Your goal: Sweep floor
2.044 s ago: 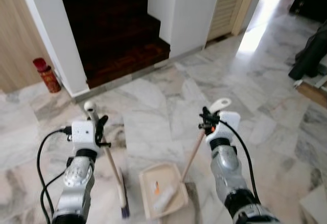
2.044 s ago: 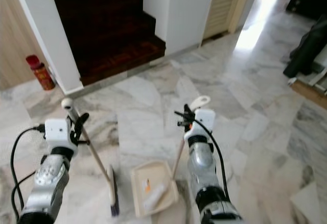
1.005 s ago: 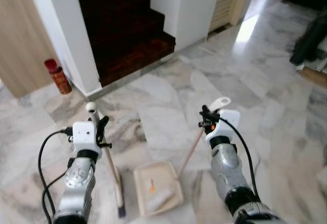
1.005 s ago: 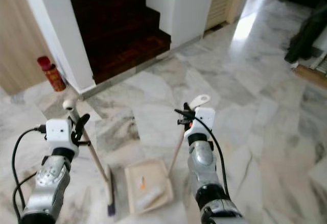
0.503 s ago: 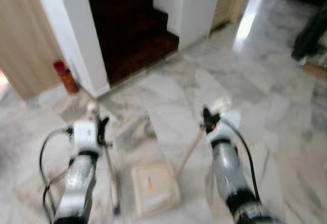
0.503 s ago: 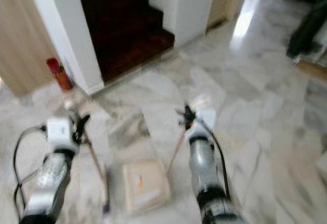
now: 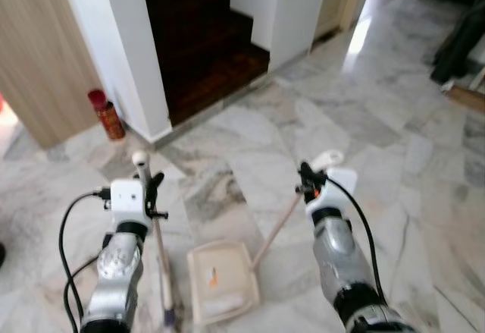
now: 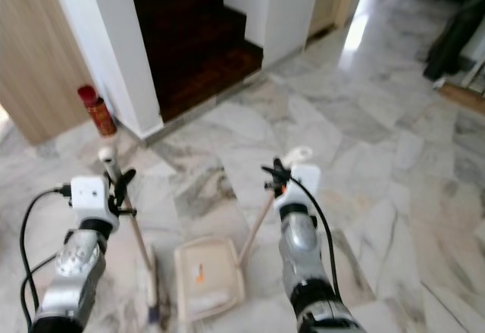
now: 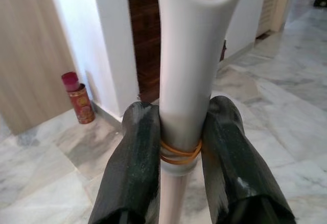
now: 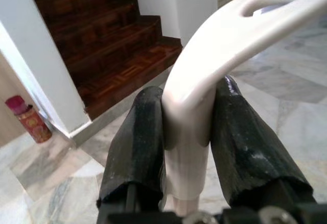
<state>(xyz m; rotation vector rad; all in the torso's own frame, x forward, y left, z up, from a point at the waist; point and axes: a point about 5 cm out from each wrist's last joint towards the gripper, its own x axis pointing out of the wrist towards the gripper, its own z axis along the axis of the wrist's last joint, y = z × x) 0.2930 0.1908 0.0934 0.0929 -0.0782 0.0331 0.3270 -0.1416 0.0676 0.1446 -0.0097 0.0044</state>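
The robot is standing on a grey-veined white marble floor [image 7: 364,120], facing a dark wooden staircase [image 7: 204,37] set between white walls.

The left gripper [image 9: 180,147] is pinching the white plastic handle of a long broom [image 9: 186,71]; its two black fingers [image 9: 134,168] are pressing on either side of the shaft, just where an orange rubber band is wrapped around it. From the head camera, the left gripper [image 7: 149,189] is holding the broom [image 7: 161,257] nearly upright, with the rounded handle top sticking up above the gripper and the dark bristle end resting on the floor well short of the staircase, on the robot's side of it.

The right gripper [image 10: 189,132] is clamping the curved cream-white handle of a long-stemmed dustpan [image 10: 225,45], the fingers [image 10: 140,142] squeezing it from both sides below the looped hanging hole. In the head views the right gripper [image 7: 305,181] is gripping the top of the slanted wooden-coloured stem, which is running down and toward the broom to the cream rectangular dustpan tray [image 7: 222,281]. The tray is lying flat on the floor just beside the broom's bristle end, nearer the robot than the staircase. A small orange scrap [image 7: 213,275] and a pale crumpled bit are sitting inside the tray.

A red cylindrical canister [image 7: 107,113] is standing on the floor against the white wall just to the left of the staircase, beside a light wooden panel [image 7: 38,52].
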